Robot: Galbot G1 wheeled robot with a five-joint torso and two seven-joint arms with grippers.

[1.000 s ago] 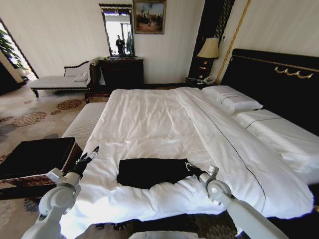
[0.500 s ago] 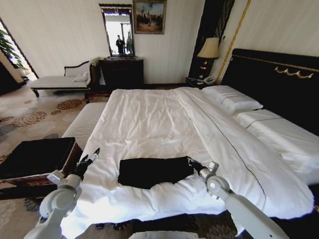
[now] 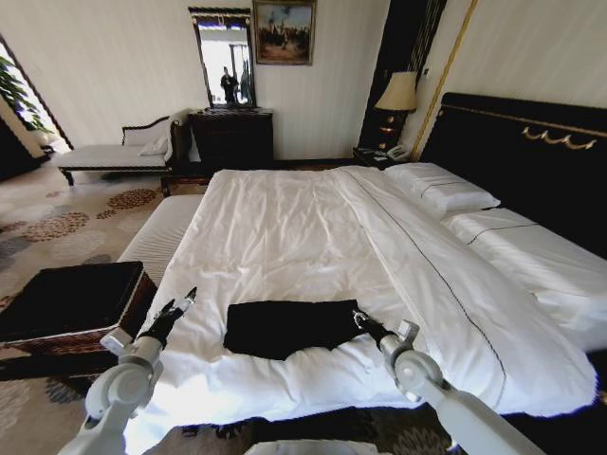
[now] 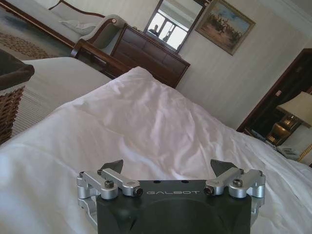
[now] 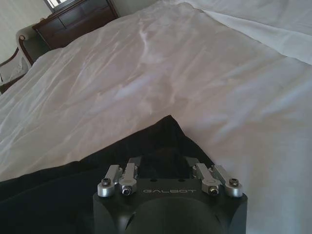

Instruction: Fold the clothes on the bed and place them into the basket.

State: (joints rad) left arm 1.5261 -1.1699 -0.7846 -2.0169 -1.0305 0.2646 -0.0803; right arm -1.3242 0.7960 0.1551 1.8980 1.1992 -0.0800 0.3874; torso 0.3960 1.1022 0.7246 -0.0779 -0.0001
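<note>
We see the shirt [image 3: 289, 327] folded into a dark rectangle near the foot of the bed [image 3: 285, 237]. Our right claw [image 3: 360, 319] sits at its right edge, fingers spread over the cloth. Our left claw [image 3: 183, 302] hovers open near the bed's left edge, apart from the shirt. The basket [image 3: 71, 303] stands on a dark bench, left.

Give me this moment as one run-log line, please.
T-shirt: folded, on bed | right gripper: at its edge | left gripper: open, beside | basket: on bench
</note>
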